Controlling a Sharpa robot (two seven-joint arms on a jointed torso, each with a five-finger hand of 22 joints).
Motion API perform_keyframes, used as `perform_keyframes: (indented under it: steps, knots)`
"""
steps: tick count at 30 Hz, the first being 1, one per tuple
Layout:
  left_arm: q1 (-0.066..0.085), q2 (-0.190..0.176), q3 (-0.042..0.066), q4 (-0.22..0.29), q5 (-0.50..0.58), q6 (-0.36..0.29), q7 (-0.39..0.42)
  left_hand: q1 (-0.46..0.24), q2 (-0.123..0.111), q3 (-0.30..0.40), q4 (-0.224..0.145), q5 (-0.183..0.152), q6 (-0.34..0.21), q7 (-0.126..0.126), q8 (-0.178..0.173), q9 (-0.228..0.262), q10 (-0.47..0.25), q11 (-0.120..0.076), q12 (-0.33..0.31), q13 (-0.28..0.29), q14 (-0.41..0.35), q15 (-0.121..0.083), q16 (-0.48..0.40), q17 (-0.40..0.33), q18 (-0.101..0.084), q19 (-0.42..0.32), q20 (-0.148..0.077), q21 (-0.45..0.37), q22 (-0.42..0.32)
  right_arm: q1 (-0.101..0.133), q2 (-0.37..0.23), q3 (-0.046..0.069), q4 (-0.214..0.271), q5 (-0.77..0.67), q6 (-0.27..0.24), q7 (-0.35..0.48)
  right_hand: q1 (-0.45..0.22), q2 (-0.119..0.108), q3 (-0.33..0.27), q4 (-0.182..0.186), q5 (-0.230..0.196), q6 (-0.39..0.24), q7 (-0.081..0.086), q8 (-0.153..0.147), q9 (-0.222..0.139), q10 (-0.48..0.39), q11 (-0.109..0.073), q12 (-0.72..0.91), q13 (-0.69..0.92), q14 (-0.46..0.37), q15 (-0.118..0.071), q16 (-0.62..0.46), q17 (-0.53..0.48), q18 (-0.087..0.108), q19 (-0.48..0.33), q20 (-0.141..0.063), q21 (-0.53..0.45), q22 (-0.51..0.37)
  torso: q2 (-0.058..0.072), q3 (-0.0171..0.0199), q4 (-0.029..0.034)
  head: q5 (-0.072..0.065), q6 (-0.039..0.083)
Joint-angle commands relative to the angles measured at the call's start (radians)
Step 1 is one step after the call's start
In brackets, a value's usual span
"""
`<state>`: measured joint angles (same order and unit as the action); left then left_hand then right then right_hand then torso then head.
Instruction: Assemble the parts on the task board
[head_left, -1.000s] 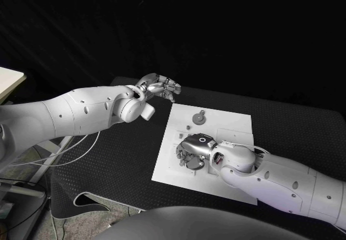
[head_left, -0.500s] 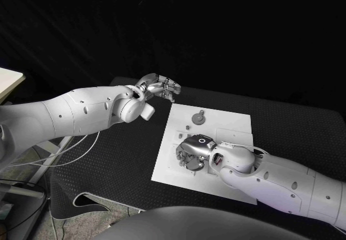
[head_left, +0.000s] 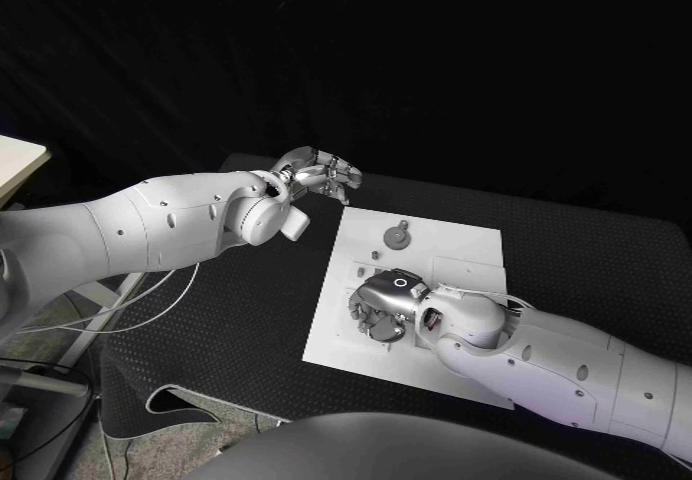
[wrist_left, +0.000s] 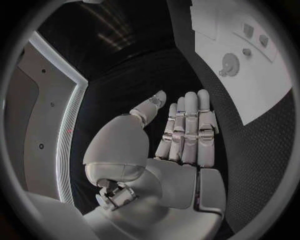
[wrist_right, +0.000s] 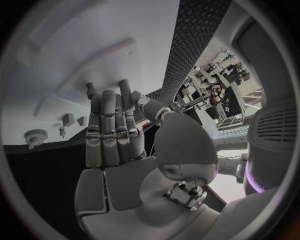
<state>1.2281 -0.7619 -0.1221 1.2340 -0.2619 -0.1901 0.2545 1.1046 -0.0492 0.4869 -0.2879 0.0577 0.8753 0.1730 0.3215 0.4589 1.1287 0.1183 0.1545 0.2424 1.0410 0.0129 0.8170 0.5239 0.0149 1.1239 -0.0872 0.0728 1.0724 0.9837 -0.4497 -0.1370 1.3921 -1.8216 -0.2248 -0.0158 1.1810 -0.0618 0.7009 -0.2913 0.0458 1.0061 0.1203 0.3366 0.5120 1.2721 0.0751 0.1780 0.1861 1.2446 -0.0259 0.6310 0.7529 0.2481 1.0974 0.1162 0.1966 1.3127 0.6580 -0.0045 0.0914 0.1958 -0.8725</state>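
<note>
The white task board (head_left: 464, 246) lies in the middle of the black table. A grey round part with a toothed rim (head_left: 395, 236) sits near its far edge. My right hand (head_left: 381, 306) hovers over the board's left middle, fingers curled towards the thumb and holding a small grey part. In the right wrist view the right hand (wrist_right: 115, 135) faces the board (wrist_right: 37, 90), with the toothed part (wrist_right: 34, 136) and small grey pieces (wrist_right: 67, 119) beyond its fingertips. My left hand (head_left: 320, 172) hangs off the board's far left corner, partly curled and empty. In its own wrist view the left hand (wrist_left: 187, 135) points past the board (wrist_left: 262, 85).
The black textured mat (head_left: 216, 320) spreads out left of the board and ends in a curled front corner. A pale table edge (head_left: 18, 160) stands at the far left. Loose white cables (head_left: 130, 310) hang under my left arm.
My right hand has crept slightly left and nearer over the board. The left arm has stayed still.
</note>
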Motion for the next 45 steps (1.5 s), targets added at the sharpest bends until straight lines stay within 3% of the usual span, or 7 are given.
perform_keyframes:
  steps: [1, 14, 30, 33, 37, 42, 45]
  knots:
    - [0.001, 0.001, 0.001, 0.002, 0.006, 0.013, 0.008, 0.001, 0.007, -0.007, 0.000, -0.003, -0.006, 0.002, -0.005, -0.002, -0.006, 0.000, -0.003, -0.002, 0.004, 0.000, -0.006, 0.001, 0.011, 0.003, 0.002, -0.004, -0.001, -0.008, 0.001, -0.006, -0.004, -0.040, 0.017, -0.014, 0.001, 0.009, 0.006, -0.001, 0.003, 0.003, -0.002, 0.007, 0.001, 0.003, -0.004, 0.001, 0.001, 0.001, -0.006, 0.005, 0.001, 0.014, 0.005, 0.001, -0.005, 0.021, 0.000, 0.0002, 0.0005, 0.001, 0.000]
    - [0.001, -0.002, 0.001, 0.003, 0.005, 0.013, 0.007, 0.001, 0.007, -0.006, 0.000, -0.003, -0.006, 0.002, -0.005, -0.002, -0.005, 0.000, -0.002, -0.002, 0.004, 0.000, -0.006, 0.002, 0.011, 0.003, 0.002, -0.004, -0.002, -0.008, -0.004, -0.011, 0.007, -0.051, 0.046, -0.012, 0.001, 0.004, 0.005, -0.001, 0.003, 0.003, -0.002, 0.007, 0.003, 0.004, -0.004, 0.001, 0.003, 0.001, -0.006, 0.008, 0.002, 0.014, 0.005, 0.000, -0.002, 0.021, 0.000, 0.0002, -0.0002, 0.001, 0.000]
    - [0.001, -0.001, 0.001, 0.001, 0.005, 0.016, 0.005, 0.001, 0.007, -0.007, 0.000, -0.003, -0.006, 0.002, -0.005, -0.002, -0.006, 0.000, -0.003, -0.002, 0.004, 0.000, -0.007, 0.003, 0.011, 0.003, 0.002, -0.004, -0.002, -0.011, -0.012, -0.013, 0.024, -0.050, 0.053, -0.022, -0.002, -0.017, -0.002, -0.001, 0.003, 0.001, -0.001, 0.005, 0.005, 0.001, -0.003, -0.002, 0.005, -0.002, -0.006, 0.013, 0.002, 0.014, 0.001, 0.000, 0.003, 0.021, 0.000, 0.0011, 0.0008, 0.001, 0.000]
    - [0.001, -0.001, 0.001, 0.002, 0.005, 0.017, 0.004, 0.001, 0.007, -0.007, 0.000, -0.003, -0.006, 0.002, -0.005, -0.002, -0.006, 0.001, -0.003, -0.002, 0.004, 0.001, -0.007, 0.003, 0.011, 0.003, 0.002, -0.004, -0.002, -0.011, -0.013, -0.013, 0.019, -0.043, 0.044, -0.026, -0.008, -0.032, -0.008, 0.000, 0.003, -0.005, 0.001, 0.001, 0.004, -0.007, 0.000, -0.007, 0.005, -0.003, -0.004, 0.015, 0.003, 0.013, 0.000, 0.001, 0.006, 0.021, 0.000, 0.0006, -0.0002, 0.001, 0.000]
    - [0.001, -0.002, 0.001, 0.002, 0.005, 0.017, 0.005, 0.001, 0.007, -0.007, 0.000, -0.003, -0.006, 0.002, -0.005, -0.002, -0.007, 0.001, -0.003, -0.002, 0.004, 0.001, -0.007, 0.003, 0.011, 0.002, 0.002, -0.004, -0.002, -0.012, -0.013, -0.013, 0.018, -0.025, 0.022, -0.023, 0.000, -0.085, -0.019, -0.001, 0.003, -0.064, 0.026, -0.032, -0.006, -0.056, 0.016, -0.036, -0.005, 0.005, 0.008, 0.032, 0.008, 0.014, 0.007, -0.003, 0.018, 0.022, 0.000, 0.0003, -0.0014, 0.001, 0.000]
    - [0.001, -0.001, 0.001, 0.002, 0.005, 0.018, 0.004, 0.000, 0.007, -0.007, 0.000, -0.003, -0.006, 0.002, -0.005, -0.002, -0.007, 0.001, -0.003, -0.002, 0.004, 0.001, -0.008, 0.004, 0.011, 0.002, 0.003, -0.004, -0.003, -0.012, -0.013, -0.013, 0.016, -0.010, 0.013, -0.017, -0.013, -0.111, -0.052, 0.000, 0.003, -0.131, 0.058, -0.067, -0.018, -0.106, 0.034, -0.064, -0.015, -0.001, 0.023, 0.054, 0.015, 0.014, 0.007, -0.005, 0.031, 0.021, 0.000, 0.0007, -0.0001, 0.000, 0.000]
    - [0.001, -0.002, 0.001, 0.002, 0.005, 0.018, 0.005, 0.000, 0.007, -0.008, 0.000, -0.003, -0.006, 0.002, -0.005, -0.002, -0.007, 0.001, -0.003, -0.002, 0.004, 0.001, -0.008, 0.004, 0.011, 0.002, 0.003, -0.004, -0.003, -0.012, -0.014, -0.013, 0.015, -0.005, 0.014, -0.013, -0.018, -0.121, -0.070, 0.000, 0.003, -0.156, 0.068, -0.080, -0.023, -0.128, 0.041, -0.076, -0.021, -0.002, 0.030, 0.062, 0.017, 0.014, 0.007, -0.005, 0.036, 0.021, 0.000, -0.0002, 0.0003, -0.001, 0.000]
